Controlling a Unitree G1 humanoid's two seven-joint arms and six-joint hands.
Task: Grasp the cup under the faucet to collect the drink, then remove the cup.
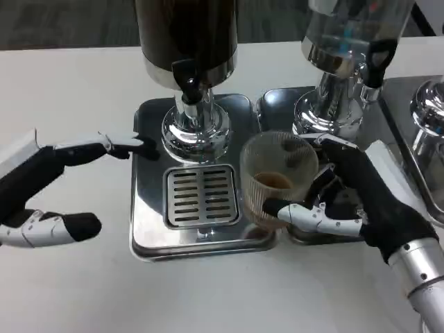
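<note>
Left to right, your view: left hand [48, 191] hovers at the left edge of the table [69, 83], fingers spread, holding nothing. One finger reaches right and its tip is at the left rim of the metal drip tray [149, 229]; can't tell if it touches. Another finger is lower in the view, in the air above the bare table.

Centre: dark drink dispenser [187, 35] stands on the tray, its black faucet [189, 78] pointing down over the chrome base. Slotted grate [200, 195] lies in front of the base, nothing on it.

Right of the grate: clear ribbed cup [277, 177], upright, a little brown liquid in the bottom. It's at the tray's right edge, off to the right of the dark faucet, not under it.

Right hand [354, 201] is clamped on the cup from the cup's right side, one finger wrapped across the lower front, palm against the side wall.

Behind it: second dispenser [347, 41] with a clear tank, on its own tray.
</note>
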